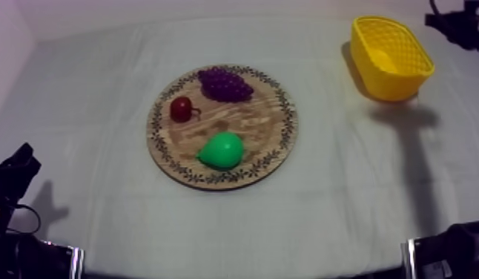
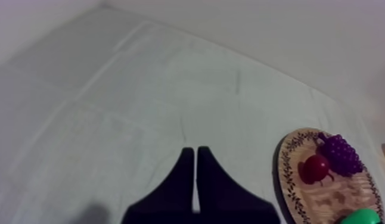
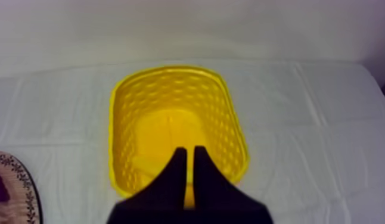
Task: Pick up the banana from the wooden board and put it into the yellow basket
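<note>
The yellow basket stands at the far right of the table. My right gripper is high above the table, fingers together as a narrow wedge with nothing between them. On the basket floor lies a paler yellow patch; I cannot tell whether it is the banana. My right arm comes in at the upper right, beside the basket. The round wooden board lies mid-table and carries no banana. My left gripper is shut on nothing, low over bare cloth left of the board.
On the board lie a bunch of purple grapes at the back, a small red fruit at the left and a green pear at the front. My left arm rests at the lower left edge.
</note>
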Action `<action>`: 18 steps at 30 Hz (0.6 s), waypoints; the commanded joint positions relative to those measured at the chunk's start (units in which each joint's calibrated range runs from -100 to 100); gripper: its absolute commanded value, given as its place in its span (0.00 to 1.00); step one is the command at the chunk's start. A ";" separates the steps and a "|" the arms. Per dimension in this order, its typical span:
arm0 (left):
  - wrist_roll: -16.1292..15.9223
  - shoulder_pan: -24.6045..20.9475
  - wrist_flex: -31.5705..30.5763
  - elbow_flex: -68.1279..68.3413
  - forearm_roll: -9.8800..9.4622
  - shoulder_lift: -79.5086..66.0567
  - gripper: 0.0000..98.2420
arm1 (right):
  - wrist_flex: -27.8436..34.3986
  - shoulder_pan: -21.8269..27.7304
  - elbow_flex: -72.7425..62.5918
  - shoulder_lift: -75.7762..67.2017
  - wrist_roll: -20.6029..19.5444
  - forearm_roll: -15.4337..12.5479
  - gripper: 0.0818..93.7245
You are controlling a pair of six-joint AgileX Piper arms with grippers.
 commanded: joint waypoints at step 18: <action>0.01 -0.01 -0.02 -0.01 -0.03 -0.05 0.00 | -1.77 0.06 48.38 -52.56 8.95 -12.41 0.00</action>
